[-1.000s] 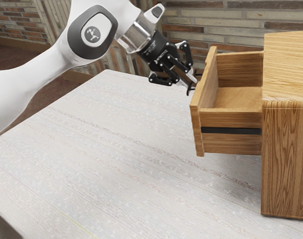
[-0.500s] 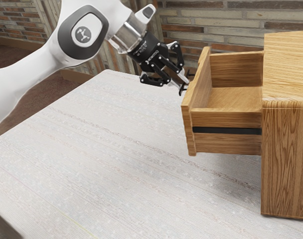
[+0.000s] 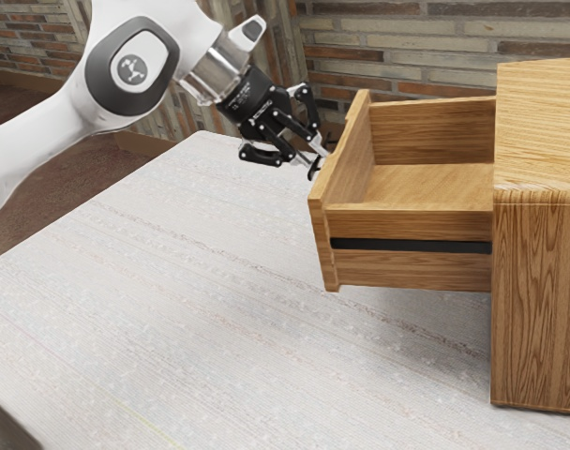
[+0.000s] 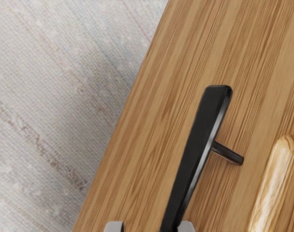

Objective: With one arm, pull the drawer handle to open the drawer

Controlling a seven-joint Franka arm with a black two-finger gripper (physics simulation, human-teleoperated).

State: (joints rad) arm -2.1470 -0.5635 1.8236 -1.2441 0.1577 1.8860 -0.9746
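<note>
Light oak-grain drawer (image 3: 412, 267): open, pulled well out of cabinet (image 3: 538, 281) toward exterior view's left, sitting level at centre-right of frame, dark slot along near side wall. Slim black drawer handle (image 4: 198, 159): straight bar on short dark post, standing off front panel, parallel to grain.

Bright, even light falls on the pale grey textured tabletop (image 3: 201, 309); a soft shadow darkens it beside the light-oak wooden drawer front (image 4: 185, 58).
</note>
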